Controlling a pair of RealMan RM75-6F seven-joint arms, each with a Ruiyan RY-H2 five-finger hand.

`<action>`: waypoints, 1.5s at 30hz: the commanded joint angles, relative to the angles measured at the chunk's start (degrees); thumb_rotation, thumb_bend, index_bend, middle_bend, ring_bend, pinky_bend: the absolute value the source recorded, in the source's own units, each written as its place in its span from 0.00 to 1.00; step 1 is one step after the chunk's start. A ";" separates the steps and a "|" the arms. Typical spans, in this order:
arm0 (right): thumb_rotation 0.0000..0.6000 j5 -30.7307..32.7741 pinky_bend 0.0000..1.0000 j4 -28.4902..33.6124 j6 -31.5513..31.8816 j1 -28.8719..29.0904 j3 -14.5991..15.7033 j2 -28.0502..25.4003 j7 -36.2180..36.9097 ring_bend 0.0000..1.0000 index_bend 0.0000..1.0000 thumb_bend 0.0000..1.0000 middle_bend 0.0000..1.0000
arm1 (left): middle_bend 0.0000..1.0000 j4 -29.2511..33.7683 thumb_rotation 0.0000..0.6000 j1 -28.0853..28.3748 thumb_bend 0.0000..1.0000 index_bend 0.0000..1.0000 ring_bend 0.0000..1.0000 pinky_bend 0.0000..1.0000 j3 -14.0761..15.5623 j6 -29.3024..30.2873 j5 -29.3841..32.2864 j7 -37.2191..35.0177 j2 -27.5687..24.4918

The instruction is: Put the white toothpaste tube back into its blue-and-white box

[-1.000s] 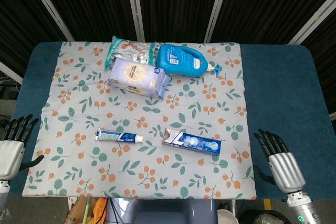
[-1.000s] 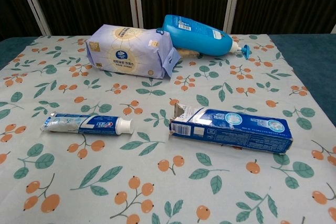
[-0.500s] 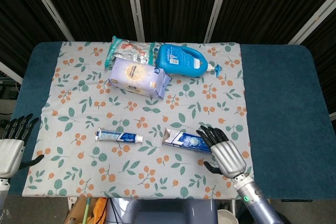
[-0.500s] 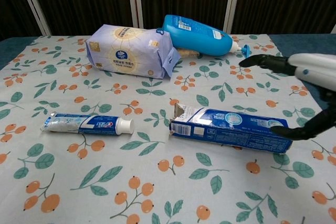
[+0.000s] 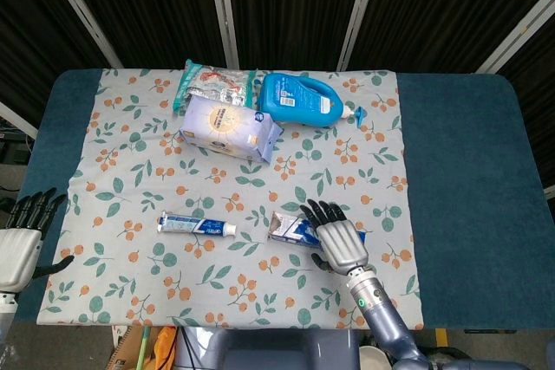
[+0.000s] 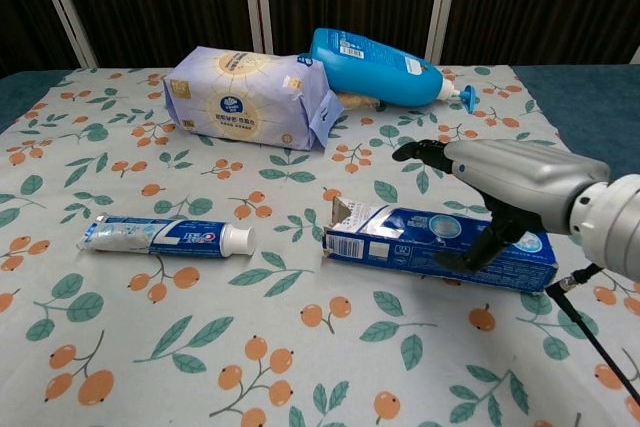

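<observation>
Right hand [image 5: 334,238], fingers spread, poised over the blue-and-white box [image 6: 440,245], thumb at its near side; contact unclear. Toothpaste tube [image 5: 197,225] lies flat on the floral cloth [image 5: 130,179], well left of the box. Left hand [image 5: 21,244] open at the table edge.

**Tube and box on the cloth**

The tube [image 5: 197,225] lies flat on the flowered cloth [image 5: 121,171], in its front half and left of the middle. It is white with blue print, and its white cap points to the right. The box [image 6: 440,246] lies flat just to the right, well apart from the cap, its long side almost in one line with the tube. It is blue and white. Its left end is open, with the flaps standing up.
</observation>
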State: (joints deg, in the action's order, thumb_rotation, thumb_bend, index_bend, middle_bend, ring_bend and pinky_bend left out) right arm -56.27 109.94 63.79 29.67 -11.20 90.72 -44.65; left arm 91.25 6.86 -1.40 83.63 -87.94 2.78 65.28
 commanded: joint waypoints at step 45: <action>1.00 -3.27 0.49 -5.55 2.75 1.74 5.07 0.63 11.50 0.48 0.55 0.31 0.54 | 0.00 0.65 1.00 0.68 0.07 0.00 0.01 0.06 -0.08 -0.72 0.40 0.05 0.04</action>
State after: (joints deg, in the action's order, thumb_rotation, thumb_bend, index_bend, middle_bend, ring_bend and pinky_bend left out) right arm -58.39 103.06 66.18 31.78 -6.29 92.32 -34.23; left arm 91.90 7.50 -1.44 82.85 -87.48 2.80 65.30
